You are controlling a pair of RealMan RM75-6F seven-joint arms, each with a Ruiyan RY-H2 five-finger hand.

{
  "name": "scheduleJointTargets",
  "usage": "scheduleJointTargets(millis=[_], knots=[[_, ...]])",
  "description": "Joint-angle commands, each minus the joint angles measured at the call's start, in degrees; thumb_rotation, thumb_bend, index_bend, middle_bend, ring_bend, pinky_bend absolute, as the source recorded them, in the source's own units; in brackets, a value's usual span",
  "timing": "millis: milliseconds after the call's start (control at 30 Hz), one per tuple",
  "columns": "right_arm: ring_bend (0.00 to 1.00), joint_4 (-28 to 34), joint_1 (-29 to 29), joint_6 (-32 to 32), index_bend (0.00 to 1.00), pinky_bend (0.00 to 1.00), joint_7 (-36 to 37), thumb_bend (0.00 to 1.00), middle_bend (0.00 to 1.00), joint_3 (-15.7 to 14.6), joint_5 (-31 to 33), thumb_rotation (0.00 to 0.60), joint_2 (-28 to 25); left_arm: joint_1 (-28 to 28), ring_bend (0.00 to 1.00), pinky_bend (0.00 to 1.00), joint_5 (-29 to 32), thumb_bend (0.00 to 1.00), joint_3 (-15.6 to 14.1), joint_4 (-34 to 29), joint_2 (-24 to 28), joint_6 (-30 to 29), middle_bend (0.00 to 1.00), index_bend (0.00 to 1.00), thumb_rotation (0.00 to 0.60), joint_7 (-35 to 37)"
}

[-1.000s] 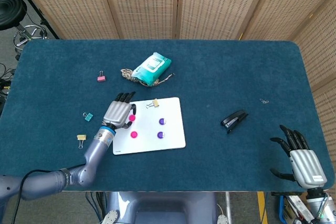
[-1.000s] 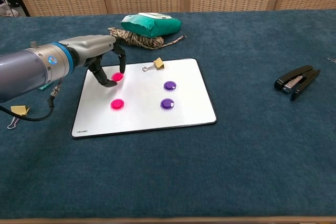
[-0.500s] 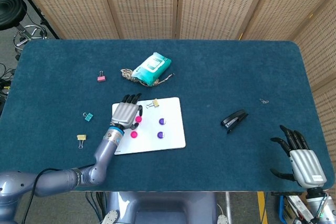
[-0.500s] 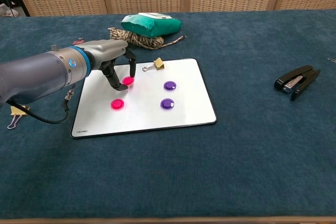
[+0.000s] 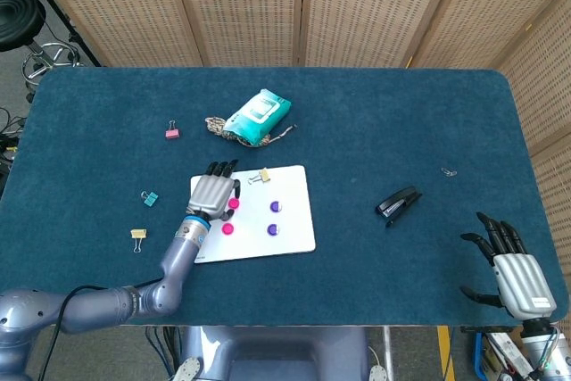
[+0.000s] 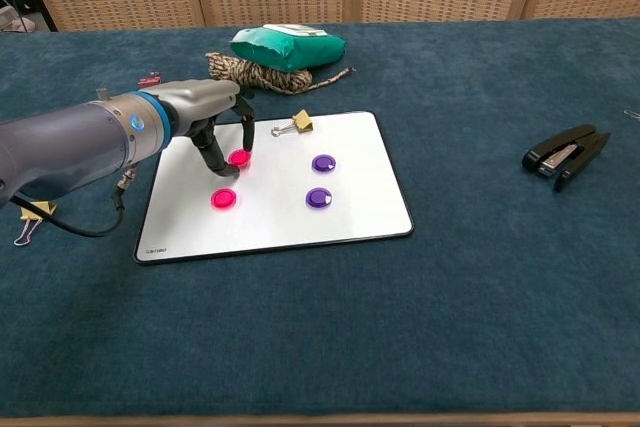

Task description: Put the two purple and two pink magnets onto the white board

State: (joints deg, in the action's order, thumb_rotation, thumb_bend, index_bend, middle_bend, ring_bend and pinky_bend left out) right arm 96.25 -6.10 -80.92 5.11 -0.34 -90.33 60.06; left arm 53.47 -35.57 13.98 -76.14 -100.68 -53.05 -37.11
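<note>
From the head view, the left hand (image 5: 212,194) is seen over the white board (image 5: 290,220), fingers narrowed around a pink magnet (image 5: 234,204); another pink magnet (image 5: 227,228) and two purple magnets (image 5: 274,206) lie on the board. The right hand (image 5: 515,272) is spread wide, holding nothing. From the chest view, the pinched magnet (image 6: 239,157) appears seated flat, so the fingers (image 6: 247,127) are best opened gently and lifted straight up.

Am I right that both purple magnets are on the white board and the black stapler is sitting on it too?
Not quite. Both purple magnets are on the white board, but the black stapler lies on the table off to the board's side, as the chest view shows.
</note>
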Motion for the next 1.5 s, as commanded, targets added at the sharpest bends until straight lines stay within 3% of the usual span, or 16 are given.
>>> scheduleJointTargets(millis=[33, 433, 733, 1000, 1100, 1300, 1500], knots=[[0.0, 0.0, 0.0, 0.0, 0.23, 0.0, 0.0, 0.0, 0.0, 0.0, 0.0, 0.6, 0.0, 0.1, 0.0, 0.0, 0.6, 0.34, -0.2, -0.4, 0.3, -0.1, 0.0, 0.57, 0.6, -0.3], [0.0, 0.1, 0.0, 0.0, 0.23, 0.0, 0.0, 0.0, 0.0, 0.0, 0.1, 0.6, -0.1, 0.5, 0.0, 0.0, 2.4, 0.32, -1.1, -2.1, 1.0, -1.6, 0.0, 0.57, 0.6, -1.8], [0.0, 0.3, 0.0, 0.0, 0.22, 0.0, 0.1, 0.0, 0.0, 0.1, 0.2, 0.6, -0.3, 0.8, 0.0, 0.0, 4.1, 0.28, -1.6, -3.4, 1.6, -2.3, 0.0, 0.37, 0.6, -3.0], [0.0, 0.4, 0.1, 0.0, 0.22, 0.0, 0.2, 0.0, 0.0, 0.0, 0.1, 0.6, -0.3, 0.6, 0.0, 0.0, 4.7, 0.27, -1.4, -5.9, 3.2, -3.3, 0.0, 0.3, 0.6, -2.9], [0.0, 0.4, 0.1, -0.1, 0.22, 0.0, 0.3, 0.0, 0.0, 0.1, 0.1, 0.6, -0.4, -0.5, 0.0, 0.0, 1.9, 0.27, -0.7, -8.8, 5.6, -4.1, 0.0, 0.27, 0.6, -0.2], [0.0, 0.4, 0.2, -0.5, 0.22, 0.0, 0.3, 0.0, 0.0, 0.0, -0.3, 0.6, -0.4, -4.6, 0.0, 0.0, -7.1, 0.24, -0.4, -17.1, 13.4, -6.3, 0.0, 0.03, 0.6, 7.1], [0.0, -0.4, 0.6, -2.7, 0.11, 0.0, 0.2, 0.0, 0.0, 0.2, -2.1, 0.6, 0.2, -12.0, 0.0, 0.0, -21.0, 0.01, -4.0, -25.1, 23.3, -12.1, 0.0, 0.0, 0.6, 15.0]])
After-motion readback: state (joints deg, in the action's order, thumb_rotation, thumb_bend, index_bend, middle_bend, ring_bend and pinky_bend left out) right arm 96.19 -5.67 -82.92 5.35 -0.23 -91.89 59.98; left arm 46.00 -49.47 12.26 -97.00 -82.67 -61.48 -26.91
